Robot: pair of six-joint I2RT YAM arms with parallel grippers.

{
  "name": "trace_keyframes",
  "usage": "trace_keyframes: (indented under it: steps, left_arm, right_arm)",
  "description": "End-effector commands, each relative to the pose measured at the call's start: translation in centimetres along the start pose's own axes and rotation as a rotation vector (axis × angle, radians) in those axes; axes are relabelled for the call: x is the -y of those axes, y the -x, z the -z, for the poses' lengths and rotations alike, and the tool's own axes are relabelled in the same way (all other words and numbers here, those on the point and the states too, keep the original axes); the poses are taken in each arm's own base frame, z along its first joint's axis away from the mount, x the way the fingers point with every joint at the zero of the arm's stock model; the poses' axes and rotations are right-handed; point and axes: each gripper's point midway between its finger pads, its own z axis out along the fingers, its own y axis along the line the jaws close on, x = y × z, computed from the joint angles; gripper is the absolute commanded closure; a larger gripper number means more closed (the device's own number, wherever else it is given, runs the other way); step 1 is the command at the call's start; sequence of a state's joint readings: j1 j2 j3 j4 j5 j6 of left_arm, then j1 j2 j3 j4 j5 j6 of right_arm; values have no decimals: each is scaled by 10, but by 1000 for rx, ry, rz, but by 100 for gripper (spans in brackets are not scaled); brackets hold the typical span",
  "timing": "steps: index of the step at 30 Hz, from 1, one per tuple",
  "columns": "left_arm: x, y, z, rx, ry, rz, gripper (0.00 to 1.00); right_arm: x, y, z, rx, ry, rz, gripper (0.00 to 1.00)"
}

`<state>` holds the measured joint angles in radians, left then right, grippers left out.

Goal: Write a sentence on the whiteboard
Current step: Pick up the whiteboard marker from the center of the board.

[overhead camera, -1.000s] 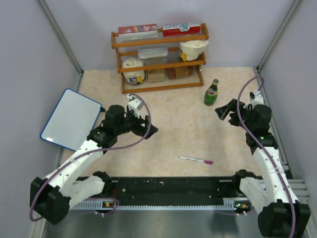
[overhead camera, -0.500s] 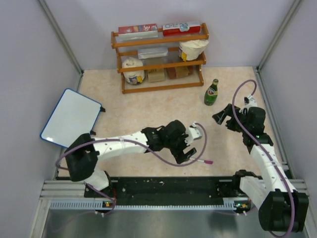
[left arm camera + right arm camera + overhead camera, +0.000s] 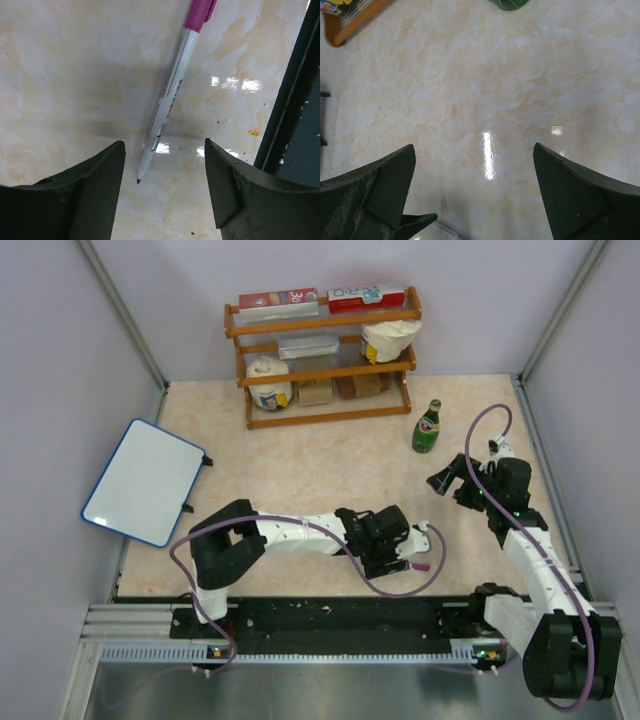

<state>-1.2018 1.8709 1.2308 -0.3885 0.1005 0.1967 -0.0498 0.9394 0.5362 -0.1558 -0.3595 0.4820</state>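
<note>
The whiteboard (image 3: 145,480), white with a thin blue frame, lies blank at the table's left edge, far from both grippers. A white marker (image 3: 172,90) with a magenta cap end and a dark red tip lies flat near the front rail; its pink end shows in the top view (image 3: 424,566). My left gripper (image 3: 408,556) is stretched across the table and hangs right over it. In the left wrist view the left gripper (image 3: 164,146) is open, with the marker's tip on the table between the fingers, nearer the left one and touching neither. My right gripper (image 3: 446,476) (image 3: 474,147) is open and holds nothing.
A green bottle (image 3: 427,427) stands just behind the right gripper, its base at the top of the right wrist view (image 3: 507,2). A wooden shelf (image 3: 320,355) with boxes and jars lines the back wall. The black rail (image 3: 330,615) (image 3: 295,100) runs beside the marker.
My left arm has swung from beside the whiteboard across the table to the marker, and its jaws have narrowed a little. The right gripper shifted slightly.
</note>
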Motion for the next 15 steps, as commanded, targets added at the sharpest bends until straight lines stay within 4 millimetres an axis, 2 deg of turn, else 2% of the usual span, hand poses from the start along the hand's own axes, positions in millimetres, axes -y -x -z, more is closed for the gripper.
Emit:
trace_keyframes:
  steps: [1, 3, 10, 12, 14, 15]
  left_arm:
    - [-8, -5, -8, -20, 45, -34, 36]
    - [-9, -9, -13, -37, 43, -36, 39]
    - [-10, -27, -28, -106, 43, -43, 65]
    - [-10, -33, -32, -127, 43, -45, 77]
    - [-11, -39, -34, -144, 50, -44, 100]
    - [-11, -41, -34, -148, 52, -41, 100]
  right_arm:
    - [0, 10, -3, 38, 9, 15, 1]
    - [0, 9, -4, 33, 10, 11, 1]
    - [1, 10, -5, 33, 6, 17, 1]
    - [0, 11, -5, 34, 7, 19, 1]
    - [0, 11, -5, 32, 8, 17, 1]
    - [0, 12, -5, 35, 9, 20, 1]
